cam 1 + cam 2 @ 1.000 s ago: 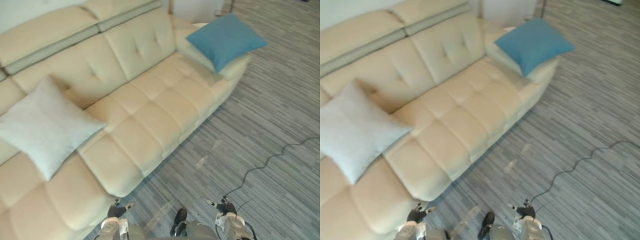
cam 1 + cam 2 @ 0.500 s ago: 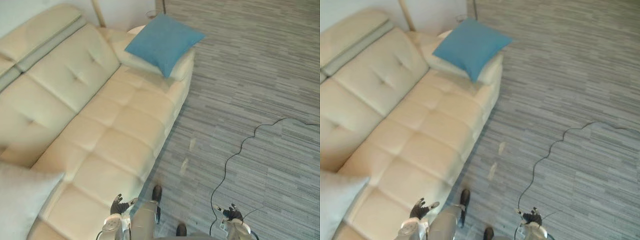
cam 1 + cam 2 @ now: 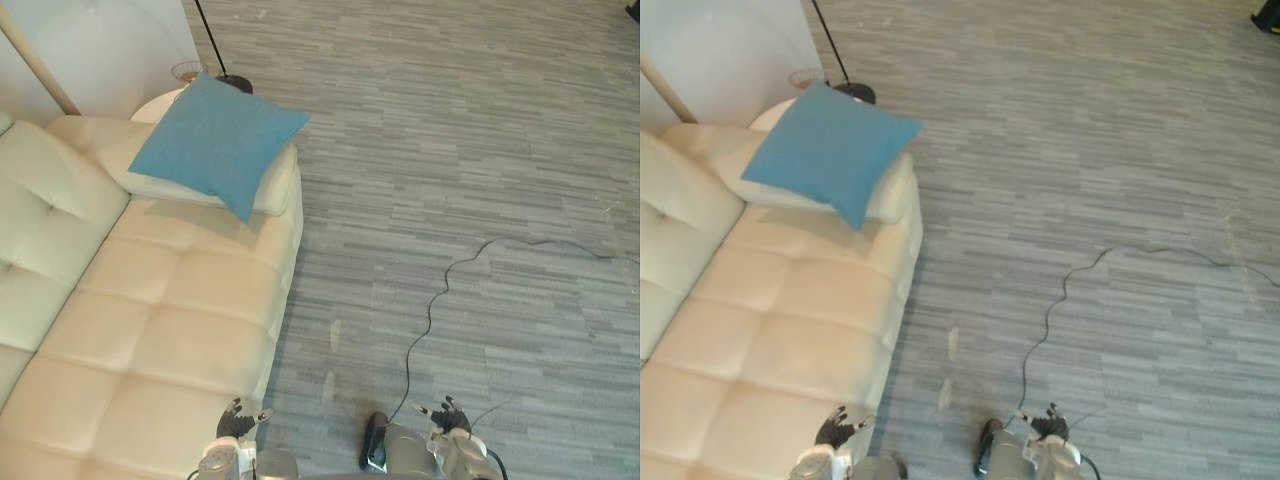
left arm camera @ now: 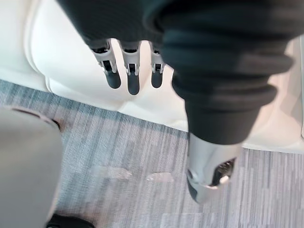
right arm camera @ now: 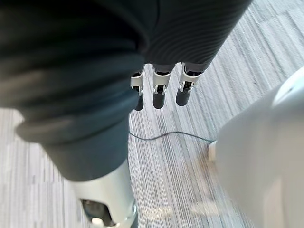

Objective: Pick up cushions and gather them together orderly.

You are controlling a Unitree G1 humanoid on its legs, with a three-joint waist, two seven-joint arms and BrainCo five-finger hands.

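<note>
A square blue fabric cushion [image 3: 215,140] rests across the cream tufted leather sofa's [image 3: 170,300] armrest, well apart from the left hand [image 3: 238,422] and right hand [image 3: 447,414]. Both hang low, fingers straight and empty, likely because nothing is within reach.

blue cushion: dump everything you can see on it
The blue cushion is square and plump, in plain woven-looking fabric with pointed corners and no visible pattern or trim. It lies tilted on the cream armrest at the end of the sofa. It is turned like a diamond, and its nearest corner hangs over toward the seat. As far as shows, only the armrest touches it.
</note>
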